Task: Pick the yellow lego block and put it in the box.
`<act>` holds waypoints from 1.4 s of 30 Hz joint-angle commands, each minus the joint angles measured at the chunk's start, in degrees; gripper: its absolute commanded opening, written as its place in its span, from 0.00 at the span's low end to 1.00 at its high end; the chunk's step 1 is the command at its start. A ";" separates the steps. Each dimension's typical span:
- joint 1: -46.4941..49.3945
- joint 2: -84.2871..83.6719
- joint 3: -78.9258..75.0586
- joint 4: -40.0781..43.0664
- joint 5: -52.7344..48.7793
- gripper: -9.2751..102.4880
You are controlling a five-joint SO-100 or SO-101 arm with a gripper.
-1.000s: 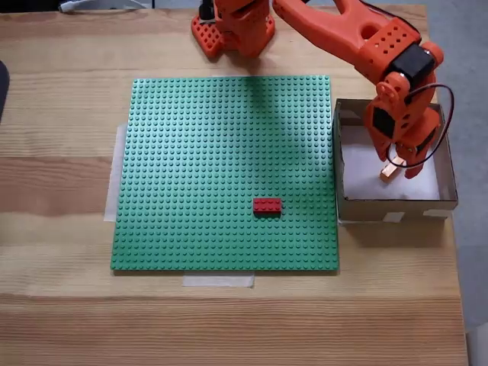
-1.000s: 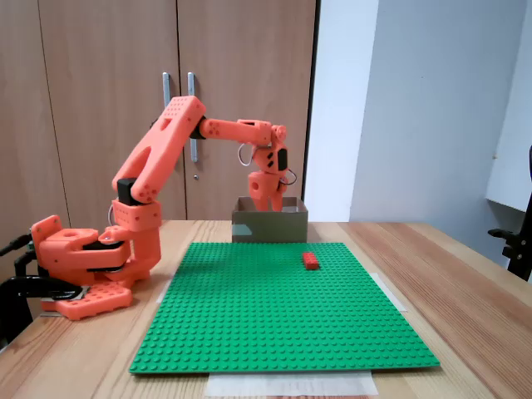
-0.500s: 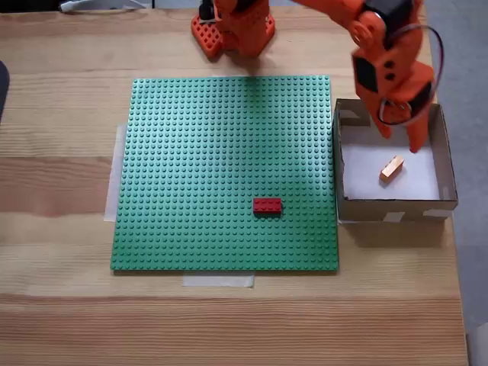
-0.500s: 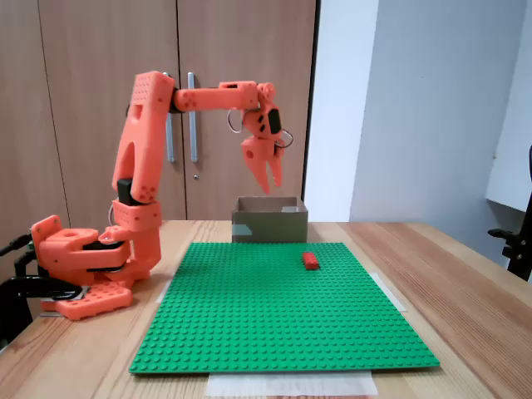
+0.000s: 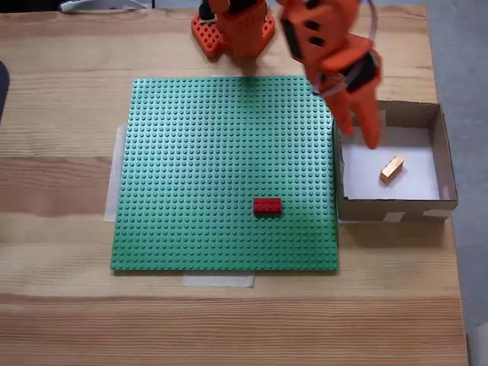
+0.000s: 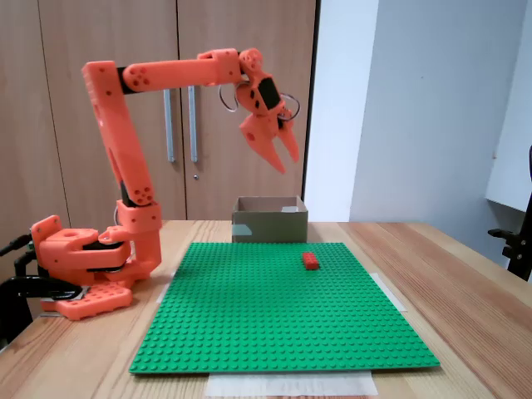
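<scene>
The yellow lego block (image 5: 393, 167) lies tilted on the white floor of the box (image 5: 396, 204), free of any grip. My orange gripper (image 5: 360, 137) hangs open and empty above the box's left wall in the top-down fixed view. Seen from the front, the gripper (image 6: 287, 164) is raised well above the box (image 6: 268, 220), its fingers spread and pointing down. The cardboard wall hides the block in that front view.
A red brick (image 5: 267, 205) sits on the green studded baseplate (image 5: 221, 152), left of the box; the front view shows the red brick (image 6: 310, 260) too. The arm's base (image 6: 83, 266) stands behind the plate on the wooden table (image 5: 61, 305).
The gripper let go of the yellow block, which stays in the box. The arm then rose high out of the box and swung left toward the baseplate.
</scene>
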State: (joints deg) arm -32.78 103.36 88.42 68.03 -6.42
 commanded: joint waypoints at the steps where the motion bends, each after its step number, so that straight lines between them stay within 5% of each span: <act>1: 3.87 6.94 1.85 -2.11 -1.05 0.26; 16: 21.45 24.17 14.24 -11.95 -4.39 0.22; 42: 31.11 54.40 45.97 -25.93 3.60 0.08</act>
State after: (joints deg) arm -2.55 154.86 133.33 42.98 -3.08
